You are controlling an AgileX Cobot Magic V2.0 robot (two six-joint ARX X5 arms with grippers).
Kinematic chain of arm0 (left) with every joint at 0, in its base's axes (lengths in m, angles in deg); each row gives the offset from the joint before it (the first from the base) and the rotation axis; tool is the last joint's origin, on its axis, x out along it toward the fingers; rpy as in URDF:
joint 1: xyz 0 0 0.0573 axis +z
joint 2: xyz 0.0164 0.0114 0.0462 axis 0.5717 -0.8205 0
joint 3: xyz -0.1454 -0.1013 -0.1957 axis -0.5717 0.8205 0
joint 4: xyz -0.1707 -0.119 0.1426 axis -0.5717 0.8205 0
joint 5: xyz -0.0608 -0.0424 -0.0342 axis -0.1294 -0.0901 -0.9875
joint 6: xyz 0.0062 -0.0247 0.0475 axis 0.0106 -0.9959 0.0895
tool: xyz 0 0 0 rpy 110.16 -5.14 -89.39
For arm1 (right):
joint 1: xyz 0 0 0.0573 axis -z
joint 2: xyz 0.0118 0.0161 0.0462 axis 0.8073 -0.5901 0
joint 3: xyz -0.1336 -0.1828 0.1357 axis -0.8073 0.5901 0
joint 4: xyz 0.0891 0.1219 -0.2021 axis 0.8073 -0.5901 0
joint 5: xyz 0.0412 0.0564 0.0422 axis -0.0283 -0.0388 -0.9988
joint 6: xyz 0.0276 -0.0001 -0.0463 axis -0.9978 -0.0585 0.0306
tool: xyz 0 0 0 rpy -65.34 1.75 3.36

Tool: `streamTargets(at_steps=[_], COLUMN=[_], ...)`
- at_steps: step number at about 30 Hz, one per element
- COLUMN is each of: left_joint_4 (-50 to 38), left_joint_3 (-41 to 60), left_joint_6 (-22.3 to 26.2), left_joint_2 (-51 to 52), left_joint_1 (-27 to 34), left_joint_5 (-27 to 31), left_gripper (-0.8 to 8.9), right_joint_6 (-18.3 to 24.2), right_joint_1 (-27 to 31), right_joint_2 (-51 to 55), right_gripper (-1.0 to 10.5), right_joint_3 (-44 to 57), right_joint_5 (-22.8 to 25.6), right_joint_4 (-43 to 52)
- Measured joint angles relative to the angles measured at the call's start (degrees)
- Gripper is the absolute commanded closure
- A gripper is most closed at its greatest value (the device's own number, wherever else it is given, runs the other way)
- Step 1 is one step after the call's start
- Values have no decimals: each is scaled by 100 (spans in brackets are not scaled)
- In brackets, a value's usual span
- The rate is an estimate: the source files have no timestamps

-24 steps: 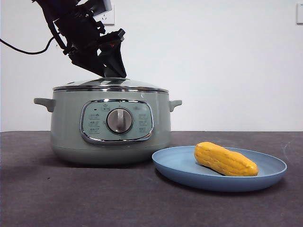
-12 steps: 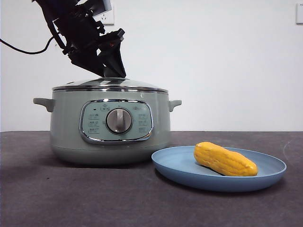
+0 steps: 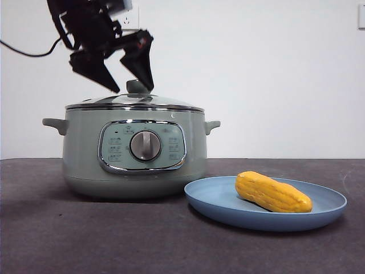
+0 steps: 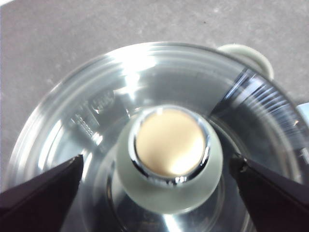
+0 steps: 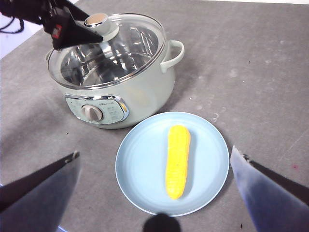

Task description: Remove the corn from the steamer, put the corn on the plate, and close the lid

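The sage-green steamer [image 3: 134, 151] stands at the left with its glass lid [image 3: 134, 101] seated on it. My left gripper [image 3: 130, 87] hangs open just above the lid, one jaw on each side of the green knob [image 4: 169, 157], not touching it. The yellow corn [image 3: 272, 192] lies on the light-blue plate [image 3: 228, 202] to the steamer's right. From the right wrist, the corn [image 5: 177, 160] lies lengthwise on the plate [image 5: 140, 164] beside the steamer [image 5: 140, 92]. My right gripper [image 5: 157, 166] hovers open high over the plate, holding nothing.
A dark grey mat [image 3: 114, 234] covers the table. A black cable [image 3: 28, 57] trails from the left arm at the far left. A white wall with a socket [image 3: 130, 20] stands behind.
My left gripper's jaws have opened and let go of the lid knob, which now shows between them. The lid rests on the steamer. Corn and plate have not moved.
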Motion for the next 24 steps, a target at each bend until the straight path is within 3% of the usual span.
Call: streamTargets(at_steps=[7,12,16,20,24], left_joint_4=[1178,2308,3294,4170,4706], left_joint_3=[-1187,-1982,-2306,-2358,-2356], left_joint_6=[-74,-291,-372,-407,-415], left_joint_2=[-2,66,466,1082,1574], left_joint_1=[0,0,-26,-114,-140], left_joint_5=[-22,-566,-1014,-1462,-1519], left_gripper=[188,208,420,560,788], right_joint_6=[31,42,70,160,286], right_joint_1=[0,0,0,0,0], right_joint_2=[0,0,0,0,0], right_gripper=[407,407,411,411,415], right_joint_3=[0,0,0,0,0], right_joint_5=[0,-4,-7,-44,-76], right_joint_4=[0,-2,-4,-138,-444])
